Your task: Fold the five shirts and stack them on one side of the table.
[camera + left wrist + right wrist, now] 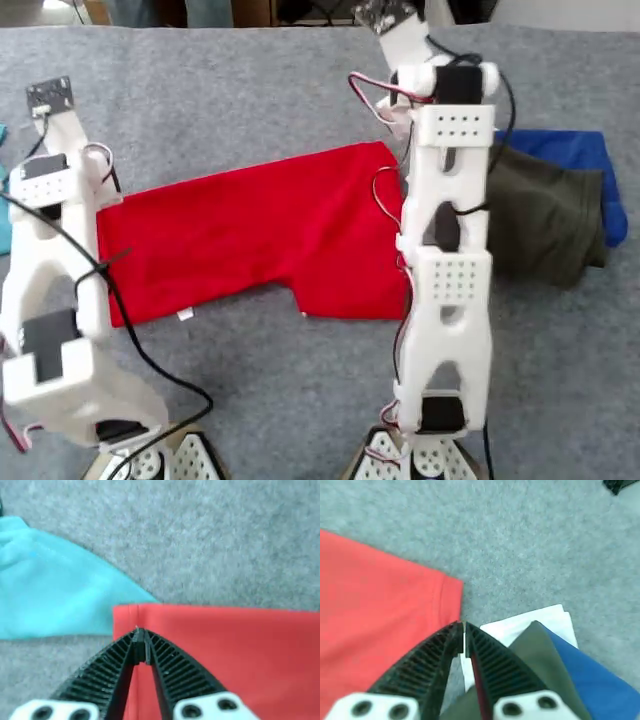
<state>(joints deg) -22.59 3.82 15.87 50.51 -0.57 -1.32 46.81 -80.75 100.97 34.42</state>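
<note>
Left claw (141,647) and right claw (465,636) are shut above opposite edges of the limp, light red cloth shirt (250,240), both empty

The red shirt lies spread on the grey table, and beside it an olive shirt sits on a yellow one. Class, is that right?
No. Under the olive shirt is a blue shirt, not a yellow one, as the high view shows. The red shirt does lie spread on the grey table beside them.
</note>
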